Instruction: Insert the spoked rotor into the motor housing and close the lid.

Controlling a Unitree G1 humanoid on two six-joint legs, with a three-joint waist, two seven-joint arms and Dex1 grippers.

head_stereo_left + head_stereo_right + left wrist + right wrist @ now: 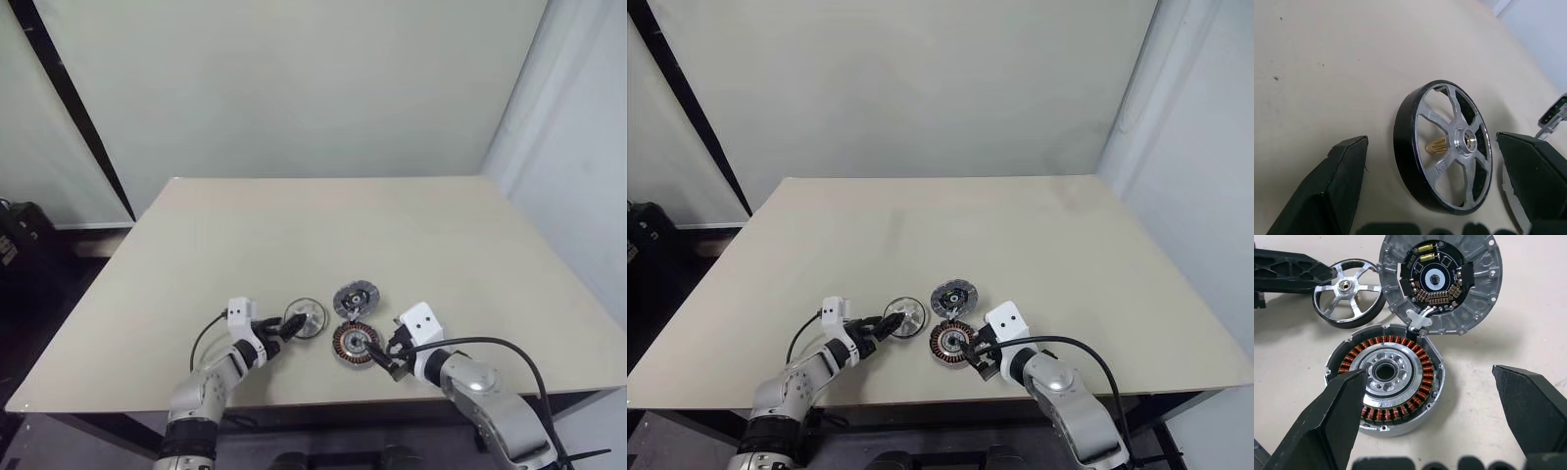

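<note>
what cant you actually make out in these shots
- Spoked rotor: in the left wrist view its underside lies against the table.
- Motor housing: in the right wrist view a black finger covers its near-left rim.
- Lid: the circuit-board markings are too small to read.

Left claw, right claw; both agape

Three parts crowd the near edge of the table: rotor, lid and housing, lid touching housing, rotor just beside both. The left gripper straddles the rotor, its fingers wide with gaps either side. The right gripper sits off to the housing's right, one finger over it. Beyond them the tabletop lies bare to the far wall
</note>
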